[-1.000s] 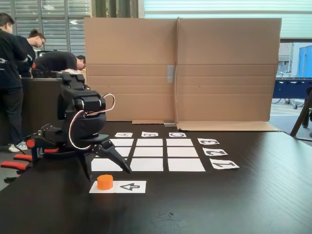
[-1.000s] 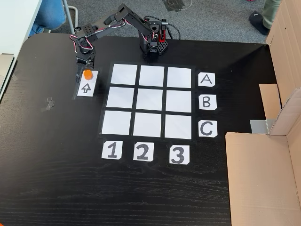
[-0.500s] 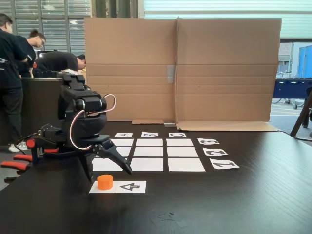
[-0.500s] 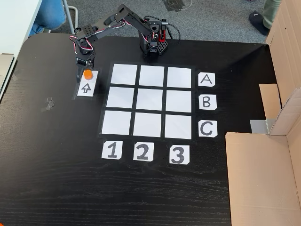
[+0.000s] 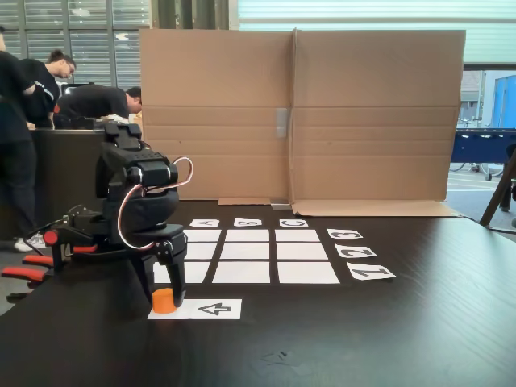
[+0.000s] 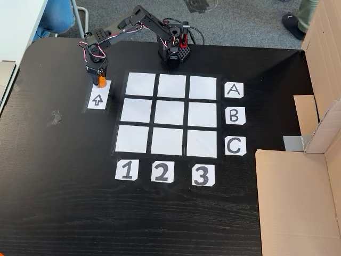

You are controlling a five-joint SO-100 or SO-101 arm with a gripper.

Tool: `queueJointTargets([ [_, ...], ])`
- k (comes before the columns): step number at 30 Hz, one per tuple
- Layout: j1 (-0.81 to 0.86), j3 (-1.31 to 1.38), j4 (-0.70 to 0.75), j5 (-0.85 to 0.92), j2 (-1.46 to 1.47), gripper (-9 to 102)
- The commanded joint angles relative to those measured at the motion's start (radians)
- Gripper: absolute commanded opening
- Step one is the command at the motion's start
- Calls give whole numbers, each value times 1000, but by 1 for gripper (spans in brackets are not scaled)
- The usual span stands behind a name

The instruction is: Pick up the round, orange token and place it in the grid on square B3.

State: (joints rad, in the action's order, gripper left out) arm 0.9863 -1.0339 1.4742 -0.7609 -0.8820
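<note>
Gripper (image 5: 164, 284) clamped narrow around orange token (image 5: 164, 302), token resting on arrow sheet (image 5: 211, 309) beside grid (image 6: 167, 116).

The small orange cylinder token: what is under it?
The small orange cylinder token rests on the white paper sheet with a black arrow; the paper beneath it is covered.

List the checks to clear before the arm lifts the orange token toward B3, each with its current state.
1. Gripper fingers on both sides of the token: ok.
2. Grip firm enough to lift: cannot tell.
3. Token on the arrow sheet, not yet raised: ok.
4. Square B3 free of objects: ok.
5. Grid squares along the path bare: ok.
6. Cable not caught on the fingers: ok.
</note>
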Motion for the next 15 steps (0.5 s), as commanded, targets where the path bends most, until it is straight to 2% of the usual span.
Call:
queueJointTargets([
  [1, 26, 20, -12, 14, -58, 0],
  [9, 21, -114, -40, 21, -393, 0],
  [15, -104, -301, -38, 15, -735, 0],
])
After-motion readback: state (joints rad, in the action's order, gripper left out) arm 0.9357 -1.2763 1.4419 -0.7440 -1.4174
